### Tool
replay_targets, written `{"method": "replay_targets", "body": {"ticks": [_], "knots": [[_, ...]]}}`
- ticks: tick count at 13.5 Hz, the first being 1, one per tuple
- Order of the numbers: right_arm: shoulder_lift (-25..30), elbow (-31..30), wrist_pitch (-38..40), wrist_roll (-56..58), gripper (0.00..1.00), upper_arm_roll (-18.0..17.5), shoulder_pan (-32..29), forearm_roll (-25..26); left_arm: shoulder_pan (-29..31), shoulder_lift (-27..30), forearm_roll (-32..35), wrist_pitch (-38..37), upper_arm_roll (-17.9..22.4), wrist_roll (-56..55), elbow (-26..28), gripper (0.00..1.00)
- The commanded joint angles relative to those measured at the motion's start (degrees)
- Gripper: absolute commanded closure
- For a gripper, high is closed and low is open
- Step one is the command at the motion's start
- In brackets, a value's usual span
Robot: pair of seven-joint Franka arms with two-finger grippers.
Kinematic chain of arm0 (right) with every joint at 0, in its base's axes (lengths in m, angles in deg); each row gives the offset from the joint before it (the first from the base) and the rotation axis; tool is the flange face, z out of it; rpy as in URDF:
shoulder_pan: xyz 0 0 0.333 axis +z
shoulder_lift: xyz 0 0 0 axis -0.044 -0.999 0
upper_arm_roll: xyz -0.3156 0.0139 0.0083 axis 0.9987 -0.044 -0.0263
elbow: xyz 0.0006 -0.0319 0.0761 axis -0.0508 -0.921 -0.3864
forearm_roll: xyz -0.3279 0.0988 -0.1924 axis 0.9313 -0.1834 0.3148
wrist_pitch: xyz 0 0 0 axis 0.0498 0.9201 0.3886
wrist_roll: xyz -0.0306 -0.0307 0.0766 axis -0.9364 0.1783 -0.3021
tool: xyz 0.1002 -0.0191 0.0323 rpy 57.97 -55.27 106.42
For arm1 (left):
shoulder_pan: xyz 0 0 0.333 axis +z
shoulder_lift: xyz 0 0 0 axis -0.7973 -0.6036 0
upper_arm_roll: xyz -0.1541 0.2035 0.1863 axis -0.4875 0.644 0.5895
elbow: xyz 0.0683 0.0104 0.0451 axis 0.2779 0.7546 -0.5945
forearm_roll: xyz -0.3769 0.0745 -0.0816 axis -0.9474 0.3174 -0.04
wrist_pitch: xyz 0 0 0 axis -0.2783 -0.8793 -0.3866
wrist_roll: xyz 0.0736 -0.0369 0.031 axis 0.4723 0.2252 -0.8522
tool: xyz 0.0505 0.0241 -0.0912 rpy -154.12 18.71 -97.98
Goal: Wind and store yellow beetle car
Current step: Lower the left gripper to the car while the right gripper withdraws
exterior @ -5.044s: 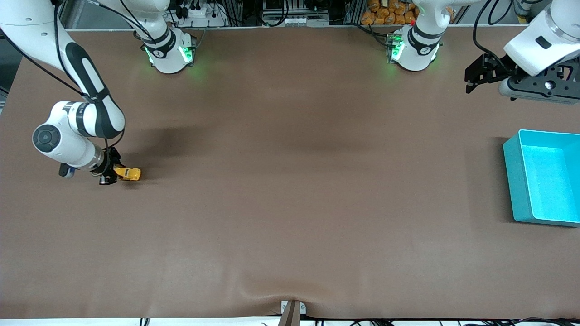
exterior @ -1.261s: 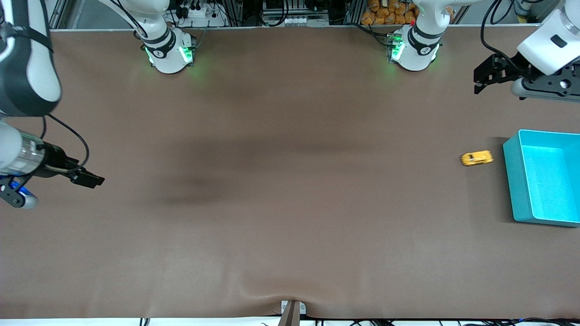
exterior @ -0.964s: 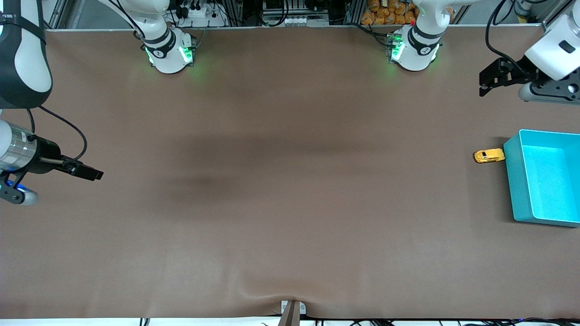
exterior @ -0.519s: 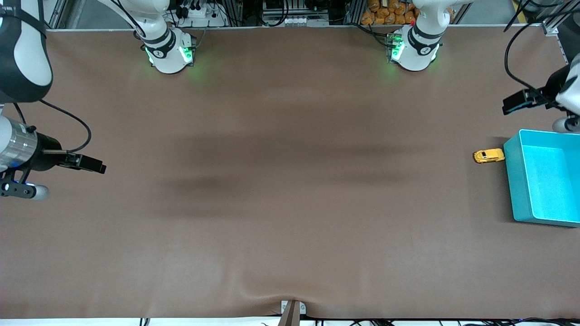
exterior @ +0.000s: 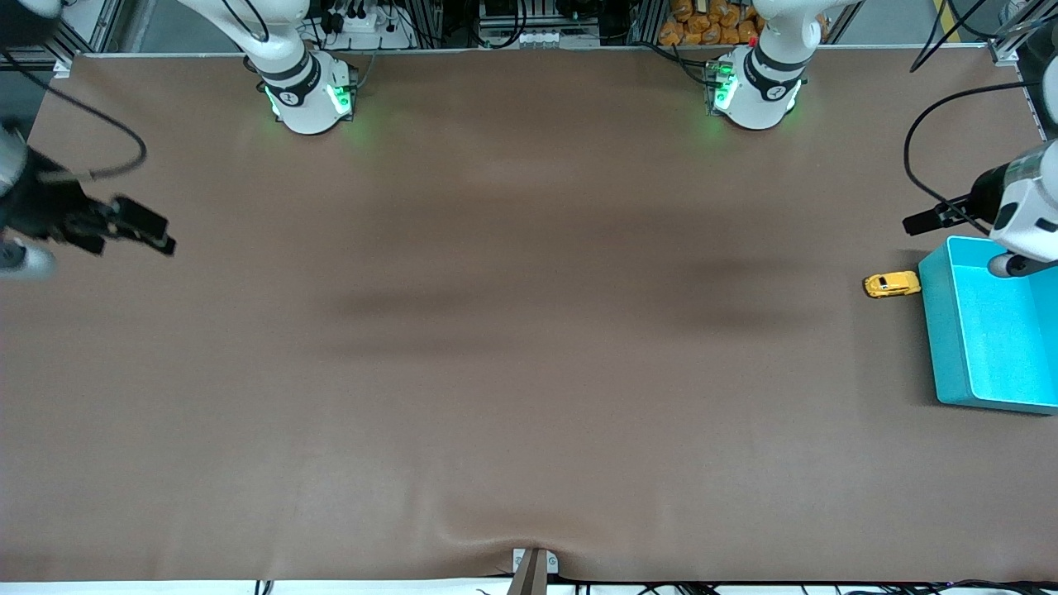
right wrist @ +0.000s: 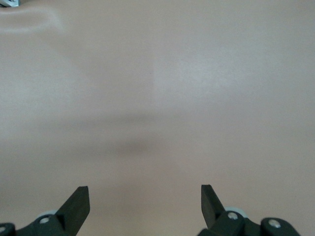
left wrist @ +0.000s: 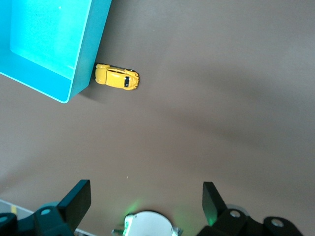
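Observation:
The yellow beetle car [exterior: 892,285] stands on the brown table at the left arm's end, one end against the outer wall of the teal bin [exterior: 931,330]. The left wrist view shows the car [left wrist: 117,77] on its wheels beside the bin [left wrist: 91,46]. My left gripper [exterior: 912,224] hangs open over the table close to the car and the bin's corner, its jaws wide apart [left wrist: 145,191] with nothing between them. At the right arm's end, my right gripper [exterior: 162,238] is up in the air, open and holding nothing [right wrist: 144,193].
The teal bin holds nothing that shows. The two arm bases [exterior: 310,91] [exterior: 756,87] stand along the table's edge farthest from the front camera. A small bracket [exterior: 533,566] sits at the nearest edge. Brown mat covers the table.
The car, earlier in my right gripper at the right arm's end, has rolled across and stopped against the bin. My left gripper has come down toward it. My right gripper has drawn away.

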Motion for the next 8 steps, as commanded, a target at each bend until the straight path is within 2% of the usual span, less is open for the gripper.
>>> {"method": "replay_targets", "body": {"ticks": [1, 2, 3, 4, 6, 8], "knots": [[3.9, -1.2, 1.3, 2.3, 0.0, 6.3, 4.3, -1.8, 5.7, 5.1, -2.3, 8.0, -0.8, -0.7, 10.1, 0.0], [4.9, -1.2, 1.5, 3.4, 0.0, 12.7, 9.8, -1.8, 8.0, 5.0, -3.9, 11.0, -0.8, -0.7, 12.1, 0.0], [5.0, -1.2, 1.4, 3.9, 0.0, 17.4, 14.0, -1.9, 10.3, 4.9, -5.5, 14.4, -0.8, -0.7, 14.0, 0.0], [5.1, -1.2, 1.4, 4.9, 0.0, 18.9, 15.2, -1.9, 12.5, 4.4, -7.1, 18.2, -0.8, -0.7, 15.9, 0.0], [5.7, -1.4, 1.6, 8.0, 0.0, 19.2, 15.0, -2.3, 15.3, 2.7, -8.2, 24.1, -0.8, -1.0, 18.1, 0.0], [7.8, -3.9, 1.7, 8.0, 0.0, 19.2, 15.0, -2.3, 16.5, -0.1, -8.2, 27.6, -0.8, -6.4, 18.3, 0.0]]}}
